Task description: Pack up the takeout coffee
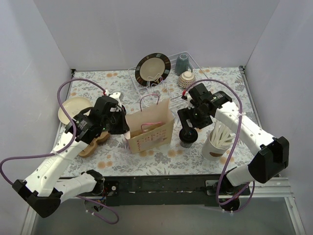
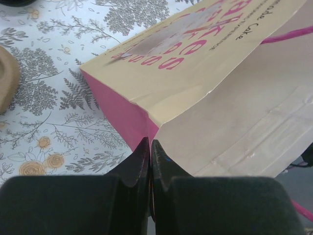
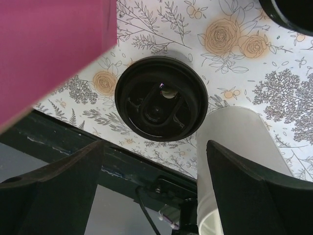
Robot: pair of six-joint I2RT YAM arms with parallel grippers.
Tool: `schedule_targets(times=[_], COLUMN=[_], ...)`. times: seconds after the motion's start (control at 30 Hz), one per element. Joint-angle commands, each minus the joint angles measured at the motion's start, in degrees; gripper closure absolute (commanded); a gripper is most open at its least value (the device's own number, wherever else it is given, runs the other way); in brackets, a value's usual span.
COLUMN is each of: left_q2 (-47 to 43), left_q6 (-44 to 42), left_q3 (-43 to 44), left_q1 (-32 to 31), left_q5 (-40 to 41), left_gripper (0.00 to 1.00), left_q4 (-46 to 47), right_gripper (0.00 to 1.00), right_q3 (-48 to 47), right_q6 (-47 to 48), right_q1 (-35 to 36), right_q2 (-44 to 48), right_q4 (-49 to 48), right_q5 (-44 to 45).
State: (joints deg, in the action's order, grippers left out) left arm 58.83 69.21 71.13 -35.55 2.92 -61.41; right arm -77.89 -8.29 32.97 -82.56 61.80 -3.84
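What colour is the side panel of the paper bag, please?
The bag has a pink side panel, clearest in the left wrist view.

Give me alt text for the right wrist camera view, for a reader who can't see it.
A black lidded coffee cup stands on a floral tablecloth, seen from above, framed by the open right gripper. The pink side of a paper bag fills the upper left; a white cup sits at lower right.
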Motion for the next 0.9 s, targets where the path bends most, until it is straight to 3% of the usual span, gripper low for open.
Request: schedule_targets(times=[0.0,0.33,0.87], left_q2=[-1.0,0.1,-2.6], left_q6=[-5.2,-8.6,-8.3], left_q3=[-0.6,0.1,-1.5], left_q1=[0.3,0.4,0.8], left_q5=[-5.3,-3.7,-6.3], left_gripper=[1.00,1.00,1.00], left_q4=[3.1,4.4,3.8], right_gripper=[0.08,0.13,0.13], right_q3=[4.2,5.2,4.4], right_q6=[-3.6,-4.3,-9.8], right_q1=[0.3,2.0,6.4], right_q2=[3.6,1.0,-4.1], right_q4=[-7.6,-8.7,-7.5], right_q5=[2.3,5.3,11.3])
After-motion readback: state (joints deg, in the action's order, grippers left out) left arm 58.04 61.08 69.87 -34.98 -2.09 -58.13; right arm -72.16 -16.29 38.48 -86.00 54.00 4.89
